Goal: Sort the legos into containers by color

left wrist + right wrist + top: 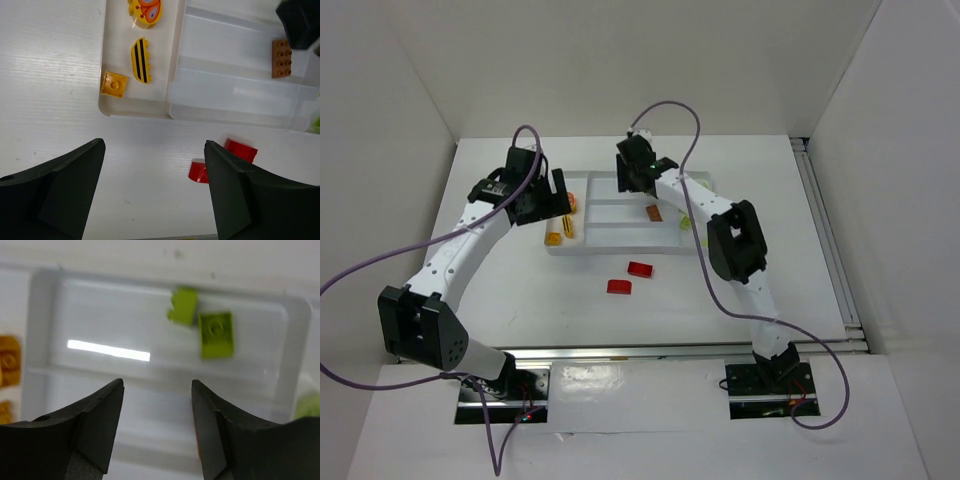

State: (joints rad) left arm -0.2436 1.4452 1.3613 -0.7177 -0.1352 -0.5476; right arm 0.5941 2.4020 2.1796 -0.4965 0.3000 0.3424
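Right hand's grip closing, facing two bright-green plastic bricks (216,334), colour-grouped in white divided plastic tray (100,315). Left hand (155,145) spread empty near two unsorted red bricks (240,150).

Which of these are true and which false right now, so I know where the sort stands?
1. Two red plastic bricks lie on the table, outside the white plastic divided tray. True.
2. The brown studded brick shares a compartment with the yellow pieces. False: a divider separates them, and the yellow pieces lie in the end compartment.
3. The left pincer is clamped on a yellow brick. False: it is open and empty, over the table just short of the tray's edge.
4. Two bright green bricks lie together in one compartment, ahead of the open, empty right pincer. True.
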